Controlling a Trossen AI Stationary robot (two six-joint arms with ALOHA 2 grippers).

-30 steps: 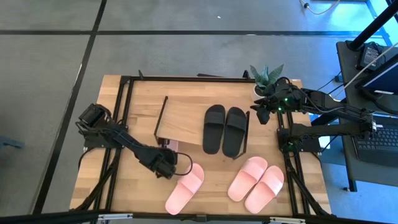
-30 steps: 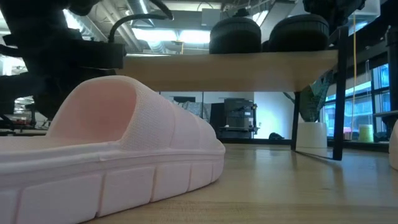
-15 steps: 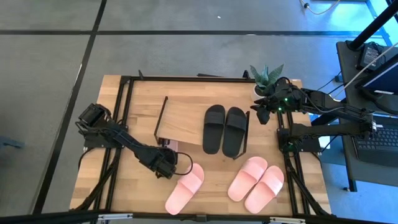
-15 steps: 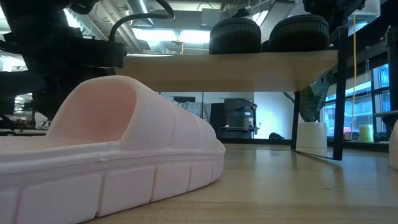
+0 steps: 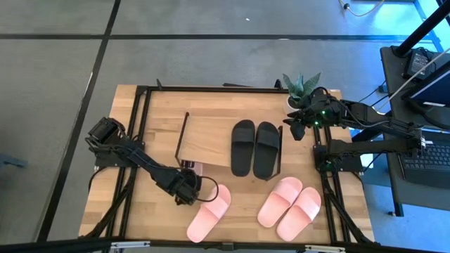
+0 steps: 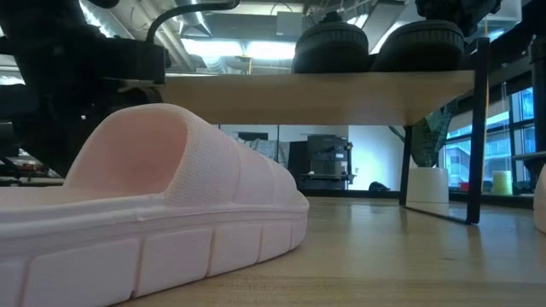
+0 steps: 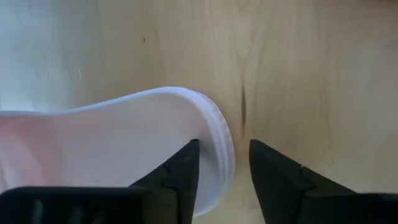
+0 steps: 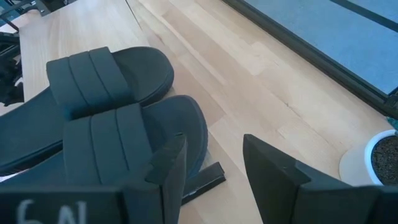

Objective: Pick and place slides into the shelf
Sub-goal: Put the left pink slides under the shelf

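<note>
The left hand [image 5: 188, 191] sits low on the desk [image 5: 119, 140] just off the shelf's [image 5: 207, 137] front left corner. Its fingers [image 7: 180, 171] are spread and straddle the rim of a pink slide [image 7: 124, 143] without pinching it. Bare wood lies open beyond that rim. Another lone pink slide [image 5: 209, 212] lies just beside this hand, toward the desk's front edge. The pink pair [image 5: 290, 204] lies side by side near the front right corner. The black pair [image 5: 254, 146] rests on the shelf's right half; the left half is bare board. The right hand [image 5: 295, 126] hovers off the shelf's right edge by the plant [image 5: 301, 88], its fingers [image 8: 168, 171] spread and holding nothing.
</note>
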